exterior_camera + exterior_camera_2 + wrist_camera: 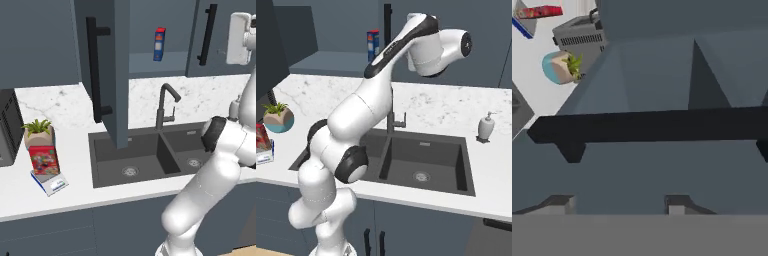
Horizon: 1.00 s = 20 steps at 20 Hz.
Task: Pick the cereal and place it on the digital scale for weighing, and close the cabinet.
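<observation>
Closing the cabinet (112, 75) remains: cereal (44, 160) sits on the digital scale (50, 183) at eight o'clock. Our hand (619, 204) faces the handle (647, 126); its spread we cannot tell. We push nothing yet.

**Flat, even rendered light; soft detail**

Light is diffuse and moderately bright, with no clear single source. The white counter (75, 165) reads bright (no glare), while the sink (145, 157) basin and the open cabinet (107, 70) interior sit in dim shade. Shadows are faint and soft-edged. All three pictures are slightly blurred; the hand view's close cabinet handle (647, 127) looks soft and blocky.
</observation>
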{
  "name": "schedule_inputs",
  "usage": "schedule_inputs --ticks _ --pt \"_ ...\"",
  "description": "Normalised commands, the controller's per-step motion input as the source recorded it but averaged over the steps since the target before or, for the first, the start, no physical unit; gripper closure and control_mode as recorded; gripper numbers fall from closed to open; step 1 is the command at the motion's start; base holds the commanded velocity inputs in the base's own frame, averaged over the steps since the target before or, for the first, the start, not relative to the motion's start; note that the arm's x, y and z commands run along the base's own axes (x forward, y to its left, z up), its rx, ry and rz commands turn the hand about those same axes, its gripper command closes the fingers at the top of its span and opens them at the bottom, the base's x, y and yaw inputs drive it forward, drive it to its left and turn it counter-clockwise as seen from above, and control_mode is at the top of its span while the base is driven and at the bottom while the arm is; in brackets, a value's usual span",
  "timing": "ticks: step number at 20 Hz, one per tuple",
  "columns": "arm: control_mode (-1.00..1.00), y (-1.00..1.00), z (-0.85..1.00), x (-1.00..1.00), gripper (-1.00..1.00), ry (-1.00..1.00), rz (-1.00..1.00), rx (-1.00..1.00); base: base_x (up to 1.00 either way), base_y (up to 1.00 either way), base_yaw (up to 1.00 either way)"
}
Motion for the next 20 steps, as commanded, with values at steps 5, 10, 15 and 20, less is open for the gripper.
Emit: schedule_inputs --ticks 5,10,15,20 --pt "-1.00 0.53 -0.85 -1.00 -1.00 -0.79 -0.03 -0.04 0.00 0.00 0.00" --pt "-1.00 0.95 -1.00 -1.00 -1.00 -0.77 -0.03 0.03 0.00 0.00 0.00" --pt "-1.00 1.00 -0.98 -1.00 -1.00 -0.67 -0.22 0.15 0.00 0.00 0.00" --pt "-1.00 1.00 -0.51 -1.00 -1.00 -0.53 -0.32 0.31 0.00 0.00 0.00"
